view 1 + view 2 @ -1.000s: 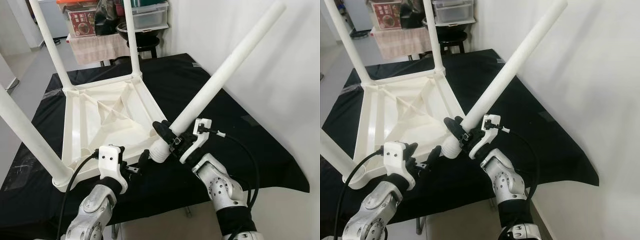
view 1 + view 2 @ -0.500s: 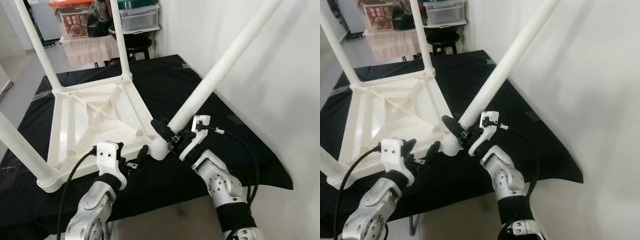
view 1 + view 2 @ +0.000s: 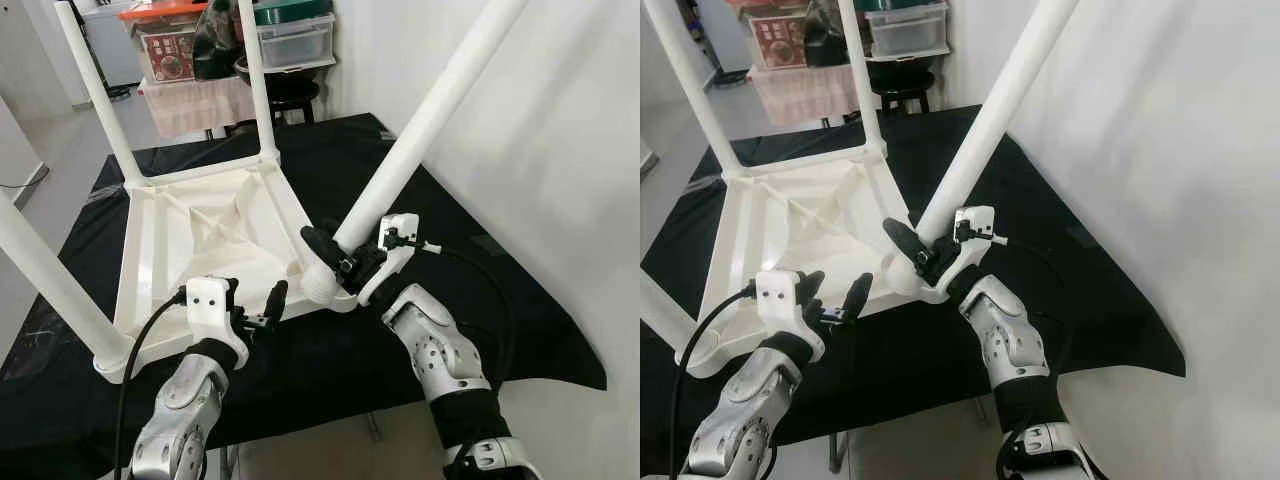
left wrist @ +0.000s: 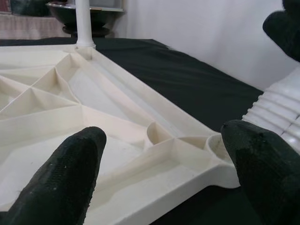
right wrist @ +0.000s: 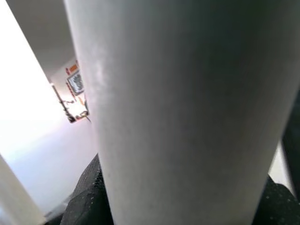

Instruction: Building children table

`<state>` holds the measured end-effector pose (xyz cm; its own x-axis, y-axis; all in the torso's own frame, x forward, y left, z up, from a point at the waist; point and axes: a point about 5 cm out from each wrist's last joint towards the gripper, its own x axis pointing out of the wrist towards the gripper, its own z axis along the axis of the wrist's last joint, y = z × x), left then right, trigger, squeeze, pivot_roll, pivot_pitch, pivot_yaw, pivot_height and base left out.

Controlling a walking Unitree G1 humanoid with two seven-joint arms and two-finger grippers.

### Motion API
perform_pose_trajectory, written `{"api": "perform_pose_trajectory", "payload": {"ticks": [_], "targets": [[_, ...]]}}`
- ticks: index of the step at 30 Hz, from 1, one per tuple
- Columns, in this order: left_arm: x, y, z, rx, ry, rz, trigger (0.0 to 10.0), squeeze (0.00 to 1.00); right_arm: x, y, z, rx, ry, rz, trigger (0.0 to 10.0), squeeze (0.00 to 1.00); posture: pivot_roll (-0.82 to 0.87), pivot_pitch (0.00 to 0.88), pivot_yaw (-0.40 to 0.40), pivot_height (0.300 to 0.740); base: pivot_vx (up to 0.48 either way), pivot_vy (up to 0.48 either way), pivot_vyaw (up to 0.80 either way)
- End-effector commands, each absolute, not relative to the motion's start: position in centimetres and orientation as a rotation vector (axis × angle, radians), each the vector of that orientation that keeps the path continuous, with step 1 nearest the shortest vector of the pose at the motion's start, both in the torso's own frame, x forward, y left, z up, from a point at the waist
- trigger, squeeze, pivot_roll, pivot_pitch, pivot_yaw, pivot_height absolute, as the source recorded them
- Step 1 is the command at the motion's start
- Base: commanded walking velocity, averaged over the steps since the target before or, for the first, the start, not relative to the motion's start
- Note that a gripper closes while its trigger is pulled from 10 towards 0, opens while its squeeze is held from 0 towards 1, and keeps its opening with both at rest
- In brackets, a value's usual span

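Right gripper [image 3: 330,258]: fingers clamped around the loose white leg [image 3: 425,112], its ribbed end at the near corner socket of the upturned tabletop [image 3: 200,235] on the black-draped counter [image 3: 470,290]. Left gripper [image 3: 262,310]: fingers spread wide, holding nothing (near edge). Three legs [image 3: 98,95] already stand mounted.

Loose table leg [image 3: 425,125]: upper end cut off at 12 o'clock; its threaded foot sits partly behind the right gripper [image 3: 335,262]. Near-left leg [image 3: 50,280] cut off at 9 o'clock. Storage boxes [image 3: 290,35] behind: labels too small to read.
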<state>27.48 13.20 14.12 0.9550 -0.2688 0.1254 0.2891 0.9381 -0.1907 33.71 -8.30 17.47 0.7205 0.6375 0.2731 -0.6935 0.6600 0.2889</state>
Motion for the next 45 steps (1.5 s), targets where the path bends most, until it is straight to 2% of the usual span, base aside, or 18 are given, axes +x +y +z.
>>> {"api": "perform_pose_trajectory", "payload": {"ticks": [1,9,17,20,27,31,36,45], "targets": [[27.5,13.5,14.0,-0.210,-0.097,-0.272,10.0,0.00,33.9,-8.1,17.8,0.377,-0.166,0.755,10.0,0.00,-0.07,0.000,0.042,0.740,0.000,0.000,0.00],[29.2,15.3,15.6,-0.193,-0.164,-0.214,10.0,0.00,35.4,-9.0,17.4,0.238,-0.134,0.607,10.0,0.00,-0.04,0.000,0.003,0.740,0.000,0.000,0.00],[30.2,14.4,16.4,-0.163,-0.191,-0.220,10.0,0.00,36.4,-8.1,18.1,0.174,-0.131,0.602,10.0,0.00,0.00,0.000,-0.046,0.740,0.000,0.000,0.00],[29.7,14.0,15.4,-0.169,-0.162,-0.212,10.0,0.00,36.5,-7.6,18.7,0.174,-0.147,0.625,10.0,0.00,0.00,0.000,-0.047,0.740,0.000,0.000,0.00],[28.3,13.5,13.4,-0.181,-0.091,-0.219,10.0,0.00,36.2,-8.5,17.5,0.157,-0.104,0.618,10.0,0.00,-0.02,0.000,-0.041,0.740,0.000,0.000,0.00],[28.8,12.8,12.8,-0.213,-0.065,-0.224,10.0,0.00,36.0,-7.2,17.7,0.153,-0.115,0.673,10.0,0.00,-0.03,0.000,0.003,0.740,0.000,0.000,0.00],[29.6,12.0,12.6,-0.197,-0.053,-0.267,10.0,0.00,36.2,-5.6,18.2,0.146,-0.134,0.704,10.0,0.00,-0.04,0.000,0.016,0.740,0.000,0.000,0.00],[30.2,11.0,11.7,-0.152,-0.020,-0.325,10.0,0.00,36.3,-4.2,18.1,0.146,-0.119,0.719,10.0,0.00,-0.05,0.000,-0.012,0.740,0.000,0.000,0.00]]}}
